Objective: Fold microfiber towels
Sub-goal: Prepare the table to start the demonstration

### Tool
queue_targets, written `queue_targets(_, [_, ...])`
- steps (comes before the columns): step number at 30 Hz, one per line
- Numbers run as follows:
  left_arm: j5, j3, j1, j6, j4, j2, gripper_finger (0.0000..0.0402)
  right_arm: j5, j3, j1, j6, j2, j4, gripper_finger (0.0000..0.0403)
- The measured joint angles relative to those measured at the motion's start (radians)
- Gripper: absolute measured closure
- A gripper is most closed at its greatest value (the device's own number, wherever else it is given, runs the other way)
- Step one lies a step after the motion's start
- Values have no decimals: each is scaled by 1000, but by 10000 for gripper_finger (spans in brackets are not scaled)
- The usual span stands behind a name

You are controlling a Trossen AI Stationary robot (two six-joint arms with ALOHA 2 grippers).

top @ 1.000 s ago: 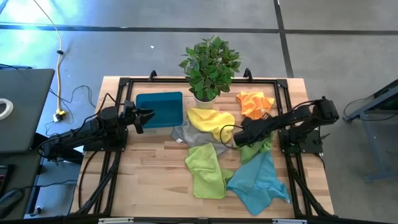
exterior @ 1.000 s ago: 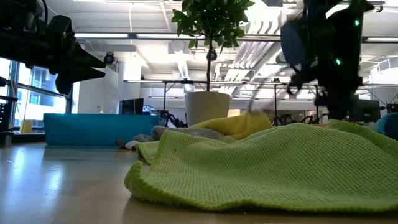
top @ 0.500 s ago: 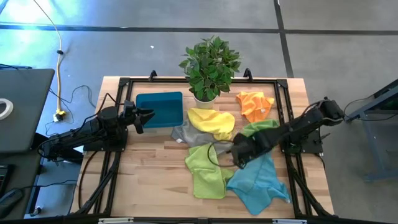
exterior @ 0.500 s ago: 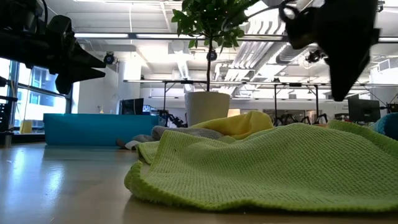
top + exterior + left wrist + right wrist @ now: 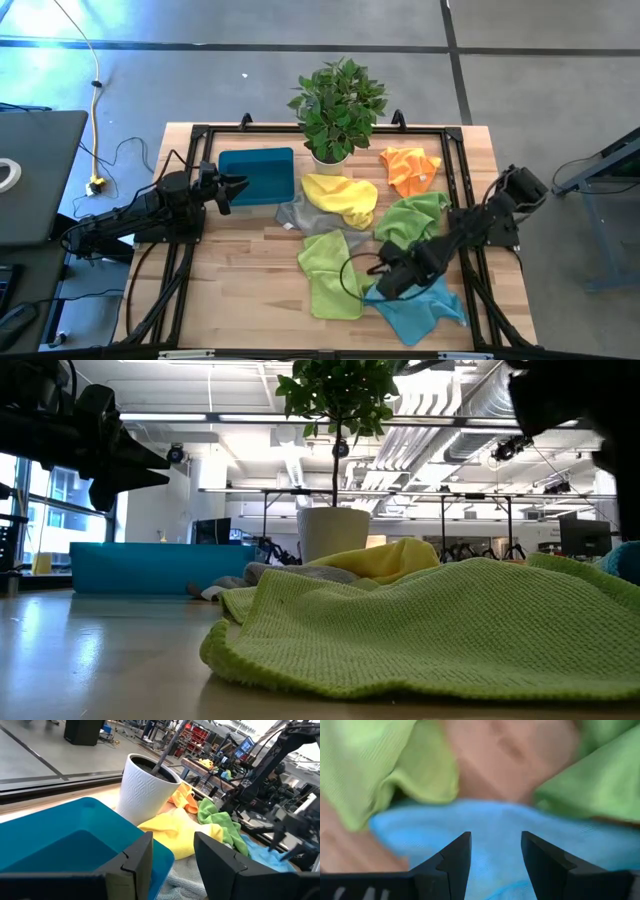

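Six towels lie crumpled on the wooden table: lime green (image 5: 328, 272) at the near middle, teal-blue (image 5: 425, 305) to its right, green (image 5: 412, 218), yellow (image 5: 340, 195), grey (image 5: 305, 216) and orange (image 5: 408, 168). My right gripper (image 5: 385, 284) is open, pointing down over the teal-blue towel's left edge (image 5: 485, 827), next to the lime towel (image 5: 385, 765). My left gripper (image 5: 236, 186) is open and empty above the blue tray's left rim (image 5: 75, 835). In the low view the lime towel (image 5: 430, 630) fills the foreground.
A rigid blue tray (image 5: 258, 175) stands at the far left. A potted plant in a white pot (image 5: 332, 152) stands at the far middle. A black frame (image 5: 455, 180) runs around the table. Bare wood (image 5: 240, 280) shows at the near left.
My right gripper has gone from beside the yellow and green towels toward the table's near edge, and now stands over the teal-blue towel's left edge. The green towel, which the arm partly covered before, now shows almost whole.
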Motion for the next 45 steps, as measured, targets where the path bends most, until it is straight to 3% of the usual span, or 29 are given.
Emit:
queue_targets(11, [0,0,0,0,0,0,268,-69,0,86,68,137,193,238])
queue_targets(21, [0,0,0,0,0,0,268,-64,6,98,147,214,193,238])
queue_targets(26, [0,0,0,0,0,0,268,-78,6,98,142,218,117,238])
queue_targets(40, [0,0,0,0,0,0,268,-259,0,101,145,223,-179,238])
queue_targets(45, [0,0,0,0,0,0,268,-300,2,102,215,225,-255,238])
